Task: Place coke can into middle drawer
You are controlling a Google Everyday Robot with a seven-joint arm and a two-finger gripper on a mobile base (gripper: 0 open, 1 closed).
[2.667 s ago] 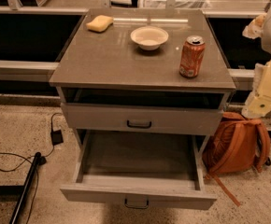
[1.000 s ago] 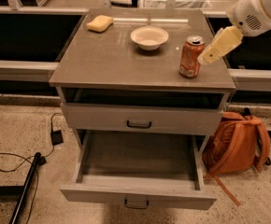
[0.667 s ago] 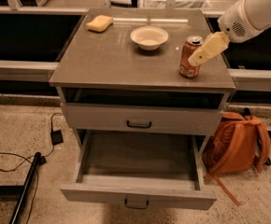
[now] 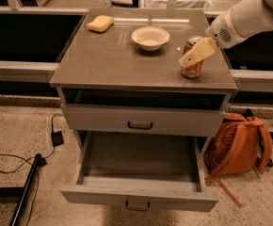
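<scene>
A wide grey wooden table [image 4: 113, 55] with a smooth, slightly glossy top fills the middle of the view. Under its top there is an open slot. Below that sits a closed grey drawer front [image 4: 103, 119] with a small dark handle. Lowest is the wide grey middle drawer [image 4: 141, 161], pulled well out, its inside bare and its dark metal handle facing the camera.

A white, rounded robot arm [image 4: 249, 15] reaches in from the upper right, over the right side of the table. An orange fabric backpack [image 4: 237, 147] slumps on the speckled floor just beside the table's right leg.

A round white bowl [image 4: 150, 37] sits upright towards the back of the table top. The small red-orange aluminium coke can [image 4: 192, 70] stands upright near the right front corner, to the right of the bowl and apart from it. The beige gripper [image 4: 189, 59] slants across the front of the can's upper half. Whether its jaws are open or closed on the can cannot be told. A yellow sponge [image 4: 100, 23] lies at the back left corner. Black cables and a small adapter [image 4: 57, 138] trail on the floor at the left.
</scene>
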